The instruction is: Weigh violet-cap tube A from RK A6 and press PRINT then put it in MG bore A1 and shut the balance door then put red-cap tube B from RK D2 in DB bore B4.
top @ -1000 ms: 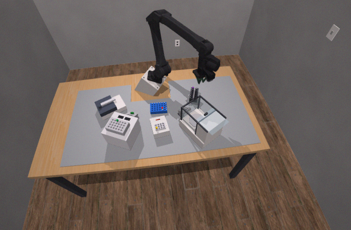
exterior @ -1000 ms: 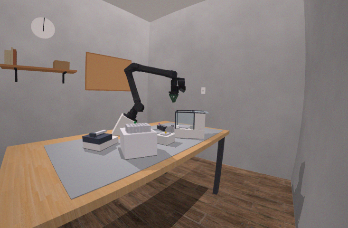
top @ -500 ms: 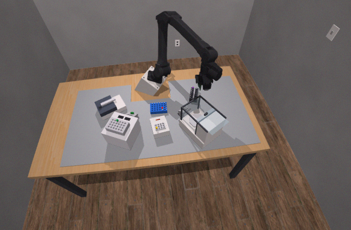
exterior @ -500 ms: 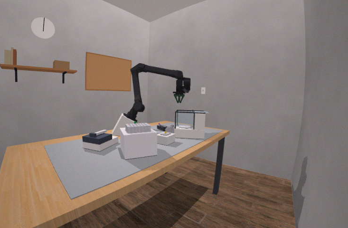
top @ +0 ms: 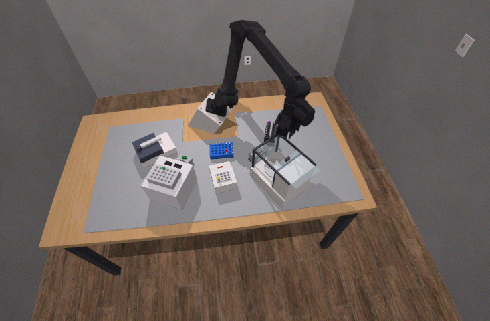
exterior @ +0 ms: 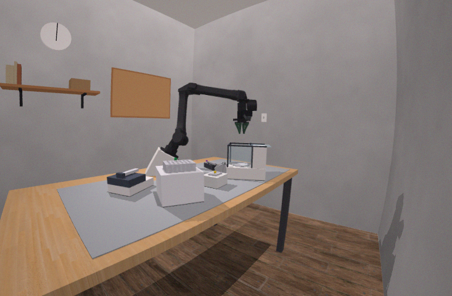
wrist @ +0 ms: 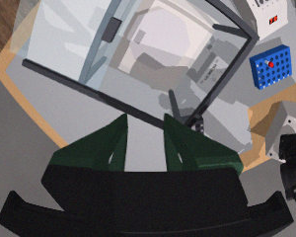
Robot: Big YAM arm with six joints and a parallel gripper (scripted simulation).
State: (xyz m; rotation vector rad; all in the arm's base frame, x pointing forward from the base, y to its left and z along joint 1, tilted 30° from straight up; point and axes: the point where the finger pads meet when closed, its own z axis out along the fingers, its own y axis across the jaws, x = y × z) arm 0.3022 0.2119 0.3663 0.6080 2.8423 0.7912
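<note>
Tube A's violet cap [top: 269, 122] shows at the far end of the black magnet block [top: 267, 132] [exterior: 209, 165]. Its depth in the bore cannot be told. The balance [top: 267, 185] [exterior: 246, 173] has its glass door [top: 299, 169] [wrist: 54, 35] slid away, leaving part of the box top open. Its pan [wrist: 160, 35] shows no tube. Lamp state is not readable. Tube B's red cap [top: 226, 150] [wrist: 270, 64] is in the blue rack [top: 221, 156] [wrist: 258, 78]. The dry block [top: 224, 186] [exterior: 216, 181] holds a yellow-capped tube. My gripper [exterior: 242, 133] [wrist: 145, 119] is partly open and empty, above the balance.
The large white mixer [top: 186, 185] [exterior: 180, 190], with a green cap [top: 163, 168] in its wells, stands beside the dry block. The spectrophotometer [top: 169, 142] [exterior: 126, 179] is beyond it. Black rails [top: 254, 158] [wrist: 138, 116] edge the balance's box.
</note>
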